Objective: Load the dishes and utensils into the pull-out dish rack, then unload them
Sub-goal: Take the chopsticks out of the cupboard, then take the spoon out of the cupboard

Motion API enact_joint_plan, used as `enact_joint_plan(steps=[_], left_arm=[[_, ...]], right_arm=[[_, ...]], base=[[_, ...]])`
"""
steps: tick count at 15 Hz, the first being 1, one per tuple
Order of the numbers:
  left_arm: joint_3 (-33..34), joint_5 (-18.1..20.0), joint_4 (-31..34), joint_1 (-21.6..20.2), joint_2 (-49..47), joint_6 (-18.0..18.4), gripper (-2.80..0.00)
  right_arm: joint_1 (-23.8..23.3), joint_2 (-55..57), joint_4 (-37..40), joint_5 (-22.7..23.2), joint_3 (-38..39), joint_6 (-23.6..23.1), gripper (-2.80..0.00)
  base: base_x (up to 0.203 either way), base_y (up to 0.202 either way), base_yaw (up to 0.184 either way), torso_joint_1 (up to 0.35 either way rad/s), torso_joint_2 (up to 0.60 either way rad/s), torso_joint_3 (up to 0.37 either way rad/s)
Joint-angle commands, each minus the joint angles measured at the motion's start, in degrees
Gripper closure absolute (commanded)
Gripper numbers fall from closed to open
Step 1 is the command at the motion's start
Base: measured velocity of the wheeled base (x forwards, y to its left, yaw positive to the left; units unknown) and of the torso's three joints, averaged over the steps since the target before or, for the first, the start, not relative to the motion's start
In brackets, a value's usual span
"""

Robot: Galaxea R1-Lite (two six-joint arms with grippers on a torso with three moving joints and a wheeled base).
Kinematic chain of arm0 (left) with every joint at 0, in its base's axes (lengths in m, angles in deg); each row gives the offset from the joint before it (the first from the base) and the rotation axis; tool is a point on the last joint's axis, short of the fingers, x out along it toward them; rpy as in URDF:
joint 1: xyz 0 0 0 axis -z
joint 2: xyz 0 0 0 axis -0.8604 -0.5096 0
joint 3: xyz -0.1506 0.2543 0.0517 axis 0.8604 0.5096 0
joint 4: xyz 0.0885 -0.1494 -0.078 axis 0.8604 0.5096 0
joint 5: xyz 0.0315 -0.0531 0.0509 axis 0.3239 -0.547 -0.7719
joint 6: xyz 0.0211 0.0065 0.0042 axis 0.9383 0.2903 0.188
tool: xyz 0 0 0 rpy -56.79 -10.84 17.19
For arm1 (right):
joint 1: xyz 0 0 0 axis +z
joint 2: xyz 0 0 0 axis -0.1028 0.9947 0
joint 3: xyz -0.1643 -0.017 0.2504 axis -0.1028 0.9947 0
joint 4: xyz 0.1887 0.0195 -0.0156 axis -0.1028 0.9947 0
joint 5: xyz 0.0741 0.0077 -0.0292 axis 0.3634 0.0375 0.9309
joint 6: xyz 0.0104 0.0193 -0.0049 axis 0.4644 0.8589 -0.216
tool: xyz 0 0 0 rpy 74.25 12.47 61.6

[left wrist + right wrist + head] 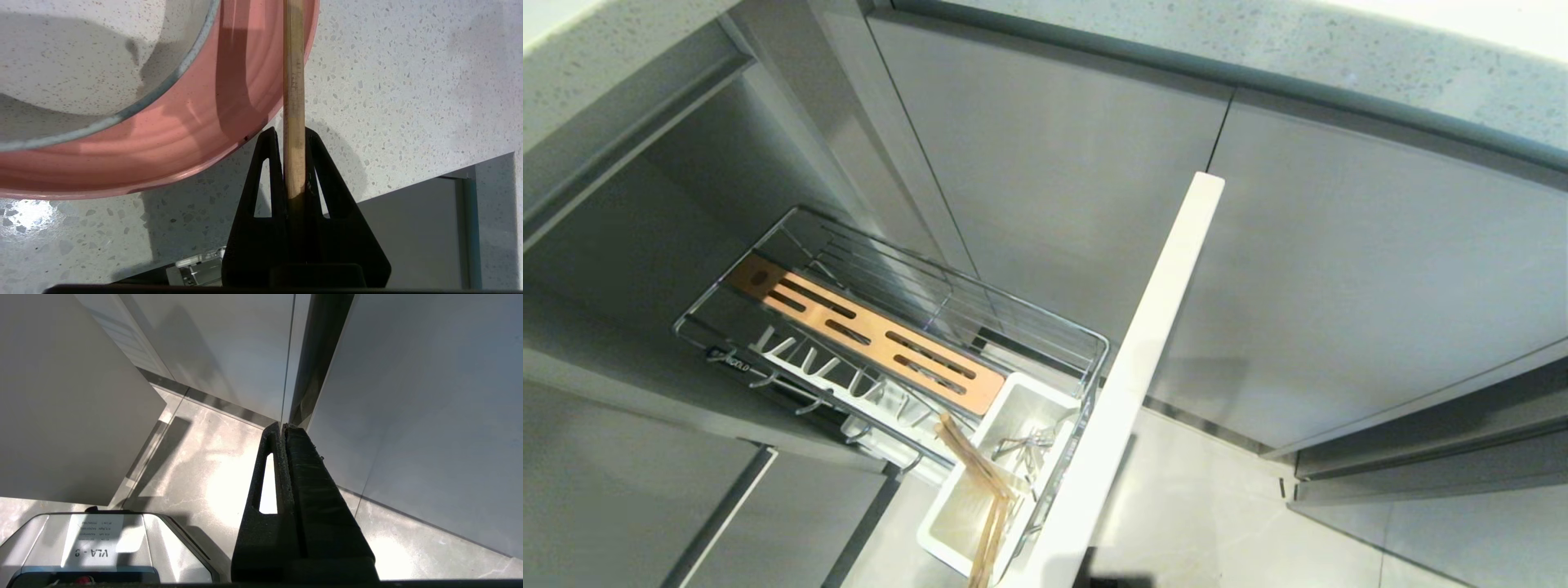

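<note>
Left wrist view is showing you the left tool (294, 163) clamping one wooden chopstick (294, 94) over the speckled counter (408, 81), its shaft crossing the pink plate (184, 134). Your right tool (284, 435) is hanging pinched together, holding nothing, above the floor (204, 469). Head view is showing the pull-out rack (890, 327) extended, more chopsticks (988, 498) leaning in its white tub (956, 523)
</note>
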Motion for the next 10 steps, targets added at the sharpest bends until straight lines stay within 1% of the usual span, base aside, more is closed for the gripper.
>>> enact_joint_plan(steps=[1, 10], left_arm=[[0.0, 0.1, 0.2, -0.2, 0.5, -0.3, 0.0], [1.2, 0.2, 0.4, -0.5, 0.0, -0.3, 0.0]], right_arm=[[0.0, 0.0, 0.0, 0.0, 0.1, 0.0, 0.0], [0.0, 0.0, 0.0, 0.0, 0.1, 0.0, 0.0]], base=[[0.0, 0.0, 0.0, 0.0, 0.0, 0.0], [0.0, 0.0, 0.0, 0.0, 0.0, 0.0]])
